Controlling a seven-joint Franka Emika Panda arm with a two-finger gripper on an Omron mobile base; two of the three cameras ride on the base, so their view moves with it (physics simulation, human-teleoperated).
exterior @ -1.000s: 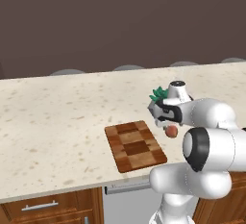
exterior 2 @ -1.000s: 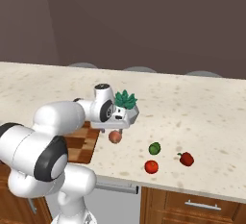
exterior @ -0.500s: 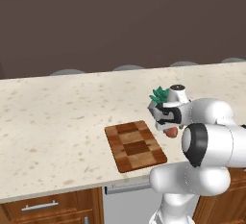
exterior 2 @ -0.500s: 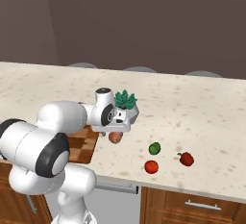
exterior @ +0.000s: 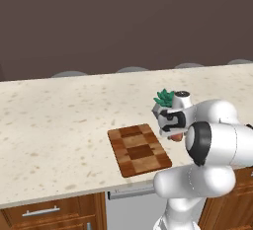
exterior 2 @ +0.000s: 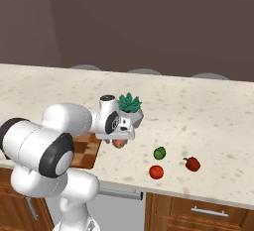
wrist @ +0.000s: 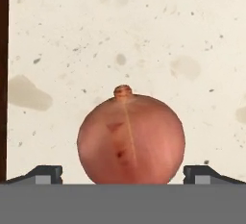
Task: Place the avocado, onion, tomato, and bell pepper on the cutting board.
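- The claw [wrist: 123, 172] has the onion [wrist: 130, 139] between its two dark fingertips [wrist: 43, 174], still open with a gap on either side of it, above the speckled worktop [wrist: 72, 40].
- In the right base view the onion [exterior 2: 119, 143] lies on the worktop under the claw [exterior 2: 119, 140], just off the cutting board [exterior 2: 84, 148] (at its 3 o'clock edge).
- The avocado [exterior 2: 159, 152], tomato [exterior 2: 156, 172] and bell pepper [exterior 2: 192, 164] lie on the worktop [exterior 2: 208, 121], well apart from the board.
- A potted plant [exterior 2: 130, 104] stands at 12 o'clock from the claw.
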